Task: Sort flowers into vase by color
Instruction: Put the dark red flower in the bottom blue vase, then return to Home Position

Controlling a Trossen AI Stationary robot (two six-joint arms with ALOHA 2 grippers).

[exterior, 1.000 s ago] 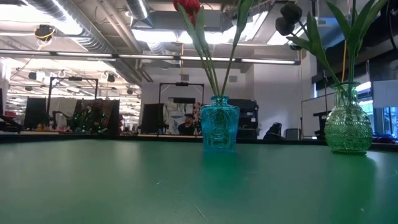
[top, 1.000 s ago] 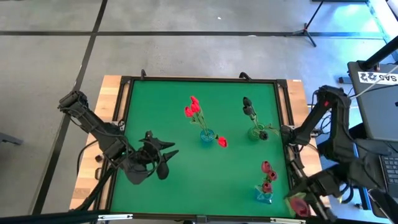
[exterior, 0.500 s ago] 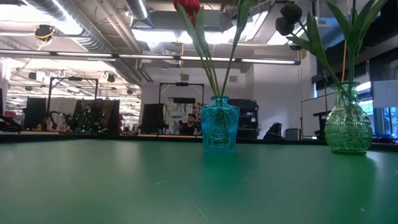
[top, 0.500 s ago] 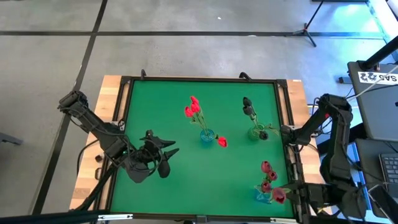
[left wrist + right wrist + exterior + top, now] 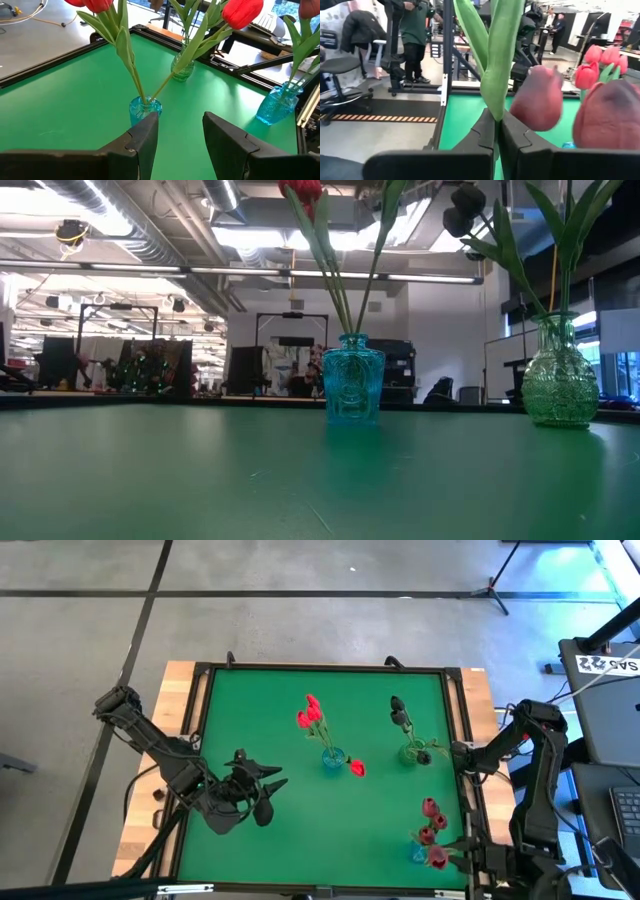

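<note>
Three vases stand on the green mat. A blue vase [image 5: 333, 758] at the middle holds red tulips [image 5: 310, 715]. A green vase [image 5: 413, 752] holds dark maroon tulips [image 5: 398, 710]. A second blue vase [image 5: 420, 854] near the right front corner holds pink tulips [image 5: 430, 808]. My right gripper [image 5: 452, 858] stands just right of that vase, shut on a pink tulip whose head [image 5: 437, 858] sits beside the vase. My left gripper [image 5: 262, 790] hangs open over the mat's left half, facing the middle vase [image 5: 145, 107], with nothing between its fingers. My right gripper pinches the pink tulip's green stem and leaf [image 5: 493, 102] between its two shut fingers. The fingers come in level from the table's right side. The leaf rises out of the fingers, and the tulip is lifted clear of the mat.
A black frame [image 5: 200, 720] borders the mat, with a wooden edge outside it. Bare mat lies between my left gripper and the vases. In the low view the middle vase [image 5: 352, 390] and the green vase [image 5: 558, 375] stand upright on their bases.
My right gripper has come down and gone toward the table's left, from past the right front corner to the blue vase with the pink tulips, and has tipped toward level. The pink tulip has travelled with it, still held.
</note>
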